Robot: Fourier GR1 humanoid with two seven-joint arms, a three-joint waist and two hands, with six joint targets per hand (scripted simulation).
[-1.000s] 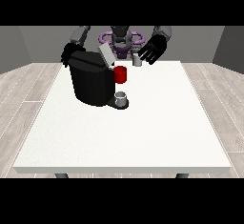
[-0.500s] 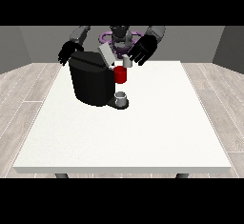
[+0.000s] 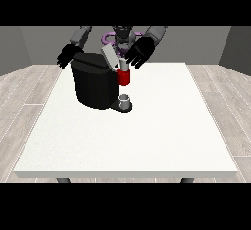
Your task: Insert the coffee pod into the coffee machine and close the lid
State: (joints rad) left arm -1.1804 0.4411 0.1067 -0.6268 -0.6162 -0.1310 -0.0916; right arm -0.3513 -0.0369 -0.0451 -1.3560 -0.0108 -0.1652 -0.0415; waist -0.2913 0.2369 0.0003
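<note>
A black coffee machine [image 3: 94, 82] stands on the white table [image 3: 137, 131] at the back left, with a red front part [image 3: 124, 78] and a grey lid [image 3: 109, 56] tilted up. A small grey cup [image 3: 125, 100] sits on its base. The hand at the view's right [image 3: 139, 52] hovers with spread fingers just right of the raised lid, above the red part. The hand at the view's left [image 3: 68, 55] hangs behind the machine's back left corner, fingers relaxed. The coffee pod, a pale piece [image 3: 123, 65], sits above the red part.
The robot's torso [image 3: 122, 37] stands behind the table's far edge. The table's front and right stretch out wide and white. Grey floorboards surround it.
The hand at the view's right has moved left and down, from beside the machine to close above the lid and red part. The other hand has barely shifted.
</note>
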